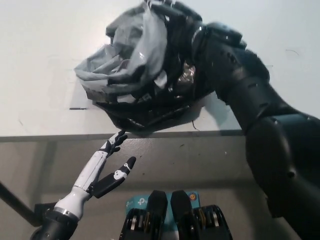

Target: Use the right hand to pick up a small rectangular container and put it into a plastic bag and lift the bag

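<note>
The white left hand [107, 162] rests at the lower left, below the front edge of the white surface [40, 60]. It grasps nothing, and its fingers are spread and point up toward that edge. A short dark line [77, 108] marks the surface just left of the bag.

Above and to the right of the left hand, a crumpled plastic bag [140, 80] fills the middle of the view, grey and shiny on its left side and black along its lower folds. Its bottom hangs close over the front edge of the surface, but whether it touches the surface cannot be told. The small rectangular container is not visible; if it is inside the bag, the folds hide it.

The black right hand [172, 15] is at the top of the bag, clenched on the gathered plastic. The black right arm [260, 115] runs from there down to the lower right corner.
</note>
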